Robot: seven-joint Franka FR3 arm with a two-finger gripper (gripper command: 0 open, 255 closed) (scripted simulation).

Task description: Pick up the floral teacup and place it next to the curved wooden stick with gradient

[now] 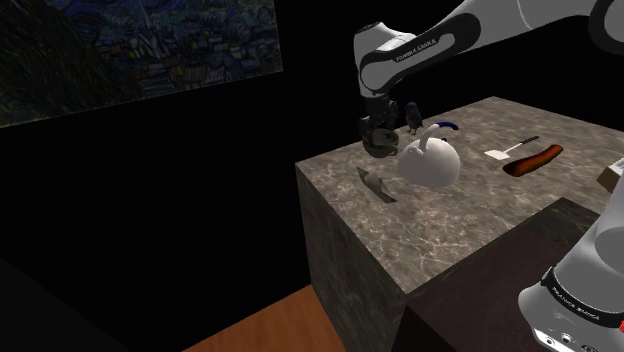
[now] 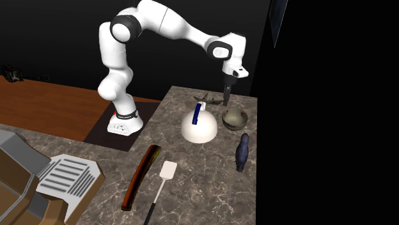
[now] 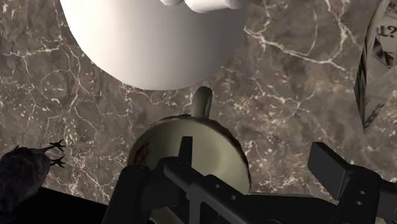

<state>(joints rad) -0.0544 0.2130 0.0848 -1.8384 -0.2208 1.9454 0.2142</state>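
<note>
The teacup point(image 2: 234, 117) is a rounded olive-cream cup with reddish marks at its rim, standing near the marble counter's edge. In the wrist view the teacup point(image 3: 191, 149) lies just below my hand, its handle point(image 3: 202, 102) pointing at the white kettle. My gripper point(image 3: 257, 159) is open and touches nothing; one finger point(image 3: 184, 151) hangs over the cup, the other point(image 3: 329, 162) over bare marble. The gripper point(image 2: 226, 100) hovers slightly above and behind the cup, and the gripper point(image 1: 383, 142) stands beside the kettle. The curved wooden stick point(image 2: 140, 176), dark brown fading to orange, lies far across the counter.
A white domed kettle point(image 2: 198, 126) with a blue handle sits between the cup and the stick. A white spatula point(image 2: 164, 181) lies beside the stick point(image 1: 535, 159). A dark bird figurine point(image 2: 242, 152) stands at the counter edge point(image 1: 335, 215). A printed object point(image 3: 376, 70) lies close by.
</note>
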